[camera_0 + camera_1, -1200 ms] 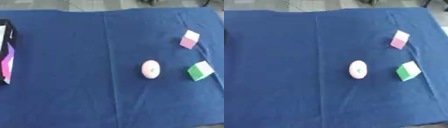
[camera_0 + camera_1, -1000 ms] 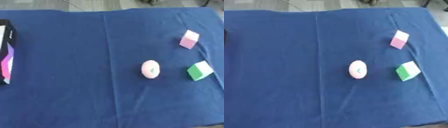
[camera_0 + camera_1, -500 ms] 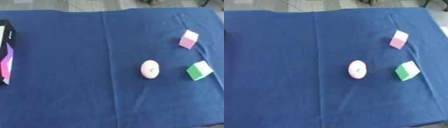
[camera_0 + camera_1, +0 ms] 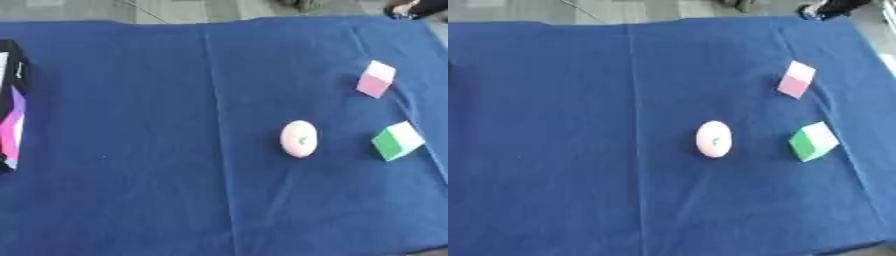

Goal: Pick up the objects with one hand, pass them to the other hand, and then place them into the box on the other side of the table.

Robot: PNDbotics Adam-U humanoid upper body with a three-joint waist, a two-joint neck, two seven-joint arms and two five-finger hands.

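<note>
blue cloth [image 4: 131, 190] unchanged — pink egg [image 4: 298, 138], pink block [image 4: 376, 79], green block [image 4: 398, 141], box [image 4: 12, 107] unmoved — right fingers just in view at top right.

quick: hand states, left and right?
Left hand: not in view.
Right hand: partly in view at the top right.

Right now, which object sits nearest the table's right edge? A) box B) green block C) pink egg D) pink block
B: the green block lies furthest right on the blue cloth, right of the pink block and the egg, while the box is at the left edge.
</note>
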